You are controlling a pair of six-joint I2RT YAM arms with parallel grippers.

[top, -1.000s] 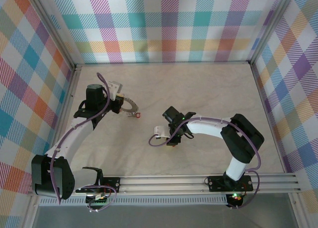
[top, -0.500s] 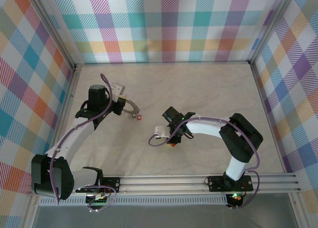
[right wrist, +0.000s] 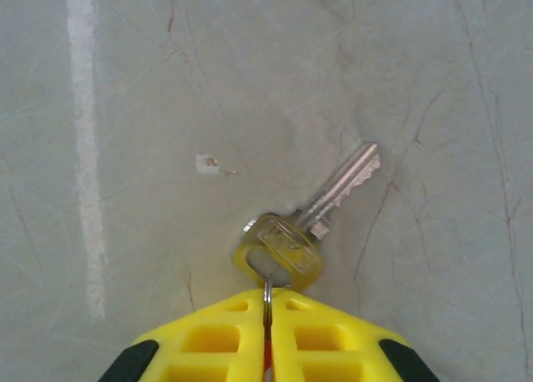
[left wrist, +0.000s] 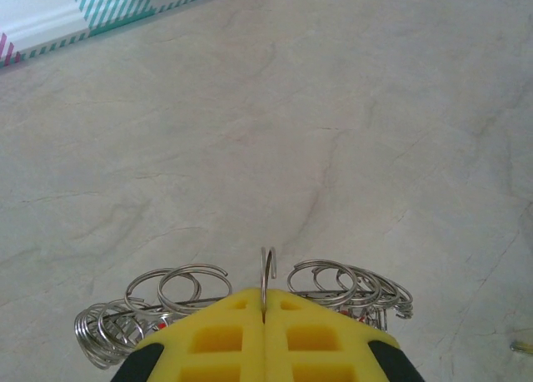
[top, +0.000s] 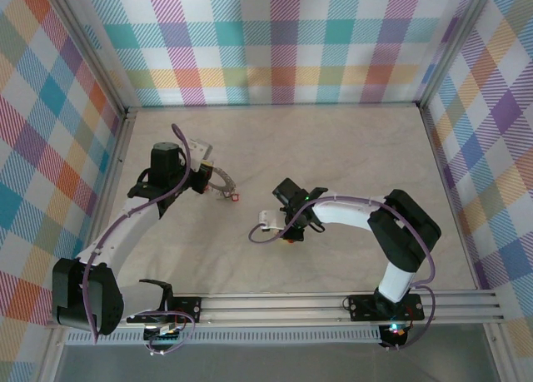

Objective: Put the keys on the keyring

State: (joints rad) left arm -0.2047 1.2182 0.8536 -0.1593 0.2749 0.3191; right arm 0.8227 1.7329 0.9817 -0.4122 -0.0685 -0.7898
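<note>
My left gripper (left wrist: 264, 297) is shut on the keyring (left wrist: 267, 270), pinching a thin upright wire loop between its yellow fingers. Several small split rings (left wrist: 350, 282) hang along the keyring on both sides, with bits of red behind them. From above, the keyring (top: 222, 182) juts right of the left gripper (top: 204, 179), and a red key (top: 236, 198) hangs at its end. My right gripper (right wrist: 266, 297) is shut on the small ring threaded through the head of a key (right wrist: 287, 247) lying flat on the table. That key's head looks yellowish and its silver blade (right wrist: 346, 185) points up and right. Seen from above, the right gripper (top: 291, 230) is mid-table.
Plaid walls (top: 275, 41) close in the table on three sides, and an aluminium rail (top: 316, 303) runs along the near edge. A pale stripe (right wrist: 83, 149) and a small chip (right wrist: 206, 163) mark the tabletop beside the key. Purple cables loop off both arms.
My right gripper has closed on the ring of the key on the table. The left gripper has shifted slightly right with the keyring, and the hanging red key moved with it.
</note>
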